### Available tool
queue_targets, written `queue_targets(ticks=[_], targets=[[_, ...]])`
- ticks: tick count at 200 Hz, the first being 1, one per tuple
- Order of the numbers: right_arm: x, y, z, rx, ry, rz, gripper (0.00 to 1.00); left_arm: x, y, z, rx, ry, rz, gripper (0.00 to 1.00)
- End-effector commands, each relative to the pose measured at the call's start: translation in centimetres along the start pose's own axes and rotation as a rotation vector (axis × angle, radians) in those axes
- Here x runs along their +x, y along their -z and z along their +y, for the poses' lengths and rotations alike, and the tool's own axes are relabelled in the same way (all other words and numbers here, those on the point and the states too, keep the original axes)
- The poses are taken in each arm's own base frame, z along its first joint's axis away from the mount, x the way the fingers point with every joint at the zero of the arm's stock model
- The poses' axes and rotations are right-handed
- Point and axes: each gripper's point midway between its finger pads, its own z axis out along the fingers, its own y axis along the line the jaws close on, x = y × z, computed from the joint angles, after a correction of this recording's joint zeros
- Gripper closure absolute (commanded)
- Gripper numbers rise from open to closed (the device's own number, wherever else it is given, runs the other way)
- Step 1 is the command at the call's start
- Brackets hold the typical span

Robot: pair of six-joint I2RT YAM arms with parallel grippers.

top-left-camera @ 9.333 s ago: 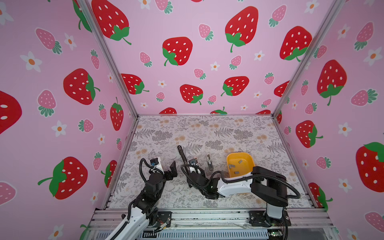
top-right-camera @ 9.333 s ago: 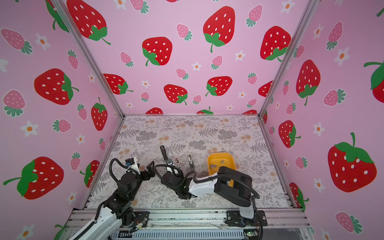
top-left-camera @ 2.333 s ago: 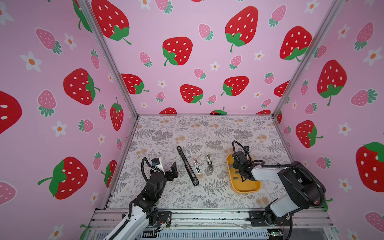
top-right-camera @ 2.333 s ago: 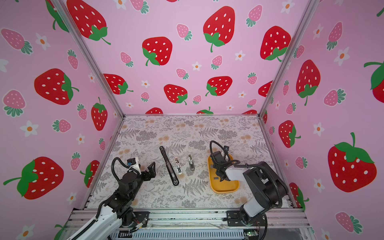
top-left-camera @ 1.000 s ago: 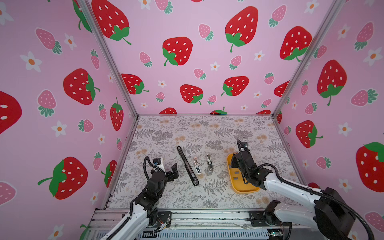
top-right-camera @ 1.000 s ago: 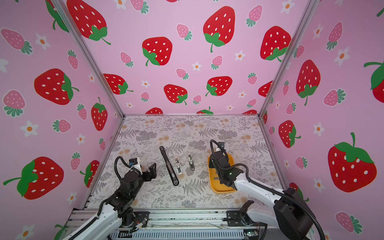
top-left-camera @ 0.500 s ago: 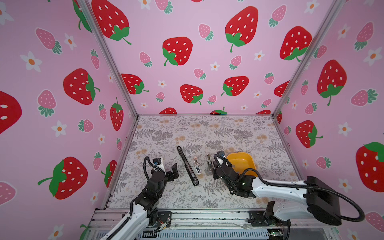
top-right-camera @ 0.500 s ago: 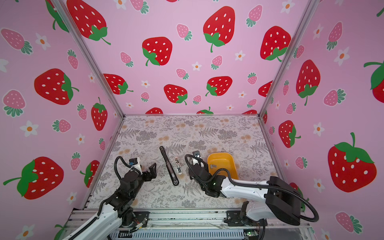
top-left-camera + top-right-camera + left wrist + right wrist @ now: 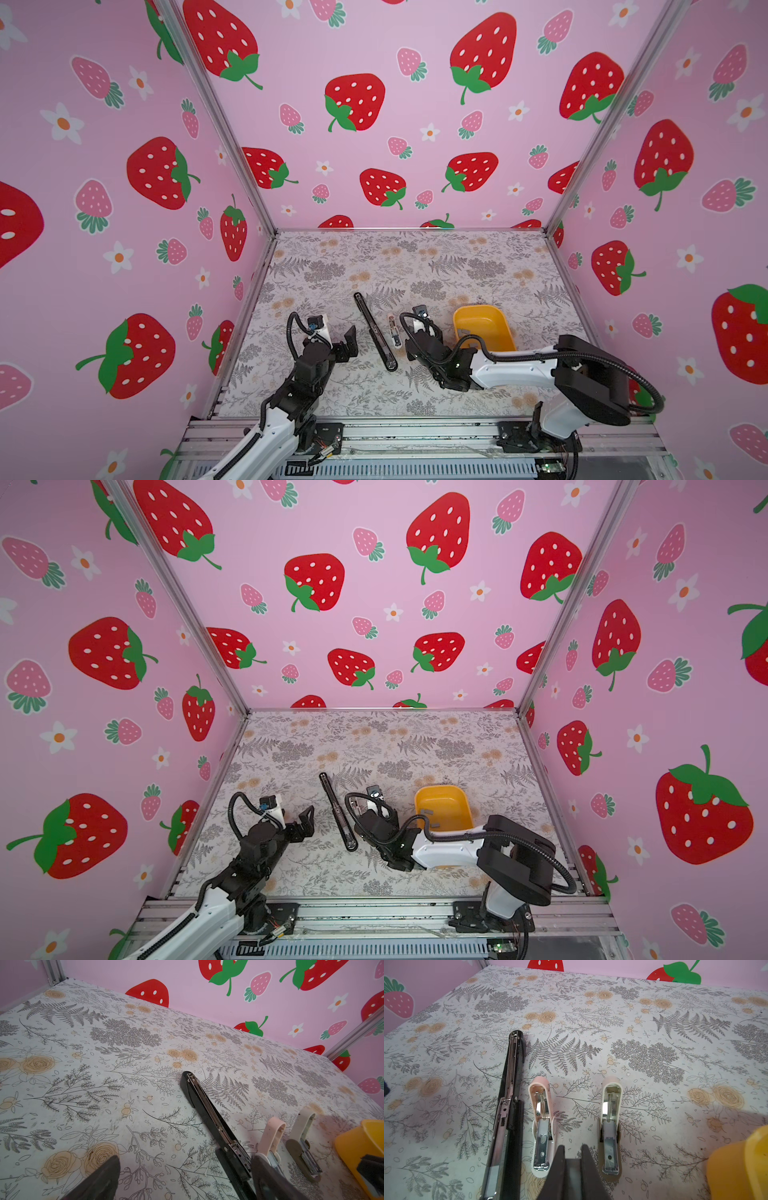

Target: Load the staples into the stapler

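Three staplers lie opened flat side by side on the floral mat: a long black stapler (image 9: 508, 1093) (image 9: 376, 332), a small pink stapler (image 9: 542, 1118) (image 9: 392, 330) and a small beige stapler (image 9: 609, 1118). My right gripper (image 9: 572, 1147) (image 9: 411, 351) hovers over the near ends of the pink and beige ones, shut on a flat grey strip of staples (image 9: 574, 1176). In both top views the right arm hides the beige stapler. My left gripper (image 9: 351, 340) (image 9: 185, 1180) stands open just left of the black stapler (image 9: 207, 1109), holding nothing.
A yellow tray (image 9: 478, 309) (image 9: 442, 789) sits right of the staplers, with loose grey strips (image 9: 428, 811) inside. The pink strawberry walls enclose the mat on three sides. The metal rail (image 9: 415, 432) runs along the front edge.
My right gripper has swung left from over the yellow tray to the near ends of the small staplers, staying shut. The left arm has not moved.
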Motion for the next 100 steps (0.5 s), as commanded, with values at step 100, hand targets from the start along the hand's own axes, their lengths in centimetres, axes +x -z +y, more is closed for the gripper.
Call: queue_targets(ticks=[100], targets=[[1.1, -3.6, 2.7, -0.02, -0.025, 0.017, 0.89, -1.0, -0.1, -0.6, 0.018, 0.005, -0.022, 0.01]])
